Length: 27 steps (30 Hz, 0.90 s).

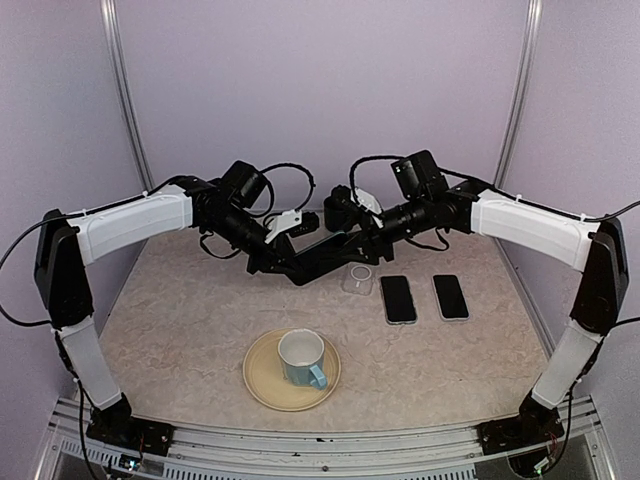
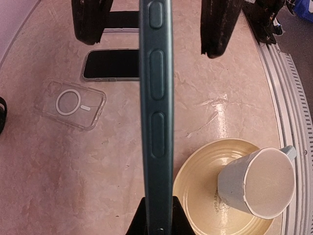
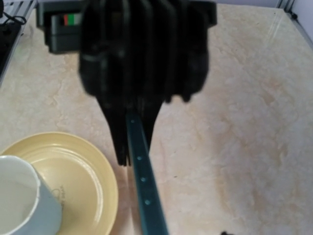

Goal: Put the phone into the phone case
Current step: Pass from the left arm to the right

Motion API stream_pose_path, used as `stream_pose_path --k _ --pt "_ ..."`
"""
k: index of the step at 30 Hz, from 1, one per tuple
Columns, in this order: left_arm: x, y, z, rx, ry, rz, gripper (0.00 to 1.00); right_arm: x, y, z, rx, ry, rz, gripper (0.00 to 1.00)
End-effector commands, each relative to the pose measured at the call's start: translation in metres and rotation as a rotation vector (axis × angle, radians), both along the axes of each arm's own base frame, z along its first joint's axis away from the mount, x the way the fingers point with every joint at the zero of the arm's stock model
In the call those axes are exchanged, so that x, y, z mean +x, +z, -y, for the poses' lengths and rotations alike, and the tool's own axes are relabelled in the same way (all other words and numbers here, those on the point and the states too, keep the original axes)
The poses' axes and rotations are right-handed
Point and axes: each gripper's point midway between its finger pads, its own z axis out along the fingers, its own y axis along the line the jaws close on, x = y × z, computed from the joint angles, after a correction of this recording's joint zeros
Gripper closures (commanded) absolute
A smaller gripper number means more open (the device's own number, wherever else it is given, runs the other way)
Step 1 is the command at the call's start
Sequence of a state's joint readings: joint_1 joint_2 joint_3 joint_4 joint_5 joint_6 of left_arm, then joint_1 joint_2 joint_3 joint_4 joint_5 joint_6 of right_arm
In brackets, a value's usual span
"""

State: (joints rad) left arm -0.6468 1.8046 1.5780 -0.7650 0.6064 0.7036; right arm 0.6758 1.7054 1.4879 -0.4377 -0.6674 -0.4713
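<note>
**Left gripper (image 1: 290, 268) is clamping the phone (image 1: 325, 260) edge-up above the table (image 1: 180, 320).**
The right gripper (image 1: 362, 243) is flanking the phone's far end, fingers (image 2: 90, 22) apart and off it. The plate (image 1: 262, 385) is carrying an upright mug (image 1: 300, 358). A second phone (image 1: 398, 298) and a third phone (image 1: 451, 297) are lying flat beside the clear case (image 1: 357, 278), which is lying on the table.

A pale yellow plate (image 1: 258, 375) sits on the marbled beige table (image 1: 180, 320), and a light blue mug (image 1: 301, 358) stands on it, opening up. Beyond the plate and to its right, two dark phones (image 1: 398, 298) (image 1: 451, 297) lie flat side by side, slightly apart.
</note>
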Motion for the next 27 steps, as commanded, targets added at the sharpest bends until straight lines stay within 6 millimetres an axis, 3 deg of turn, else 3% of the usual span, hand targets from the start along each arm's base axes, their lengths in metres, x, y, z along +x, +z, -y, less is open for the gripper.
stream_pose_path --k 1,11,15,17,21,27 --pt "0.000 0.017 0.009 -0.057 -0.027 0.010 1.00 -0.008 -0.002 -0.007 -0.013 0.037 -0.037 0.53" --pt "-0.002 0.018 0.008 -0.068 -0.038 0.001 1.00 -0.016 -0.006 -0.009 -0.026 0.081 -0.027 0.82" --pt "-0.001 0.018 0.008 -0.066 -0.041 0.004 1.00 -0.021 -0.006 -0.010 -0.026 0.101 -0.018 1.00" --pt "-0.002 0.017 0.008 -0.066 -0.046 0.009 1.00 -0.023 -0.006 -0.010 -0.028 0.110 -0.017 1.00" --pt "-0.001 0.018 0.007 -0.070 -0.043 0.028 0.87 -0.029 -0.002 -0.010 -0.022 0.137 -0.016 1.00" --pt "0.002 0.023 0.005 -0.095 -0.025 0.085 0.56 -0.029 0.012 -0.010 0.005 0.127 0.006 1.00"
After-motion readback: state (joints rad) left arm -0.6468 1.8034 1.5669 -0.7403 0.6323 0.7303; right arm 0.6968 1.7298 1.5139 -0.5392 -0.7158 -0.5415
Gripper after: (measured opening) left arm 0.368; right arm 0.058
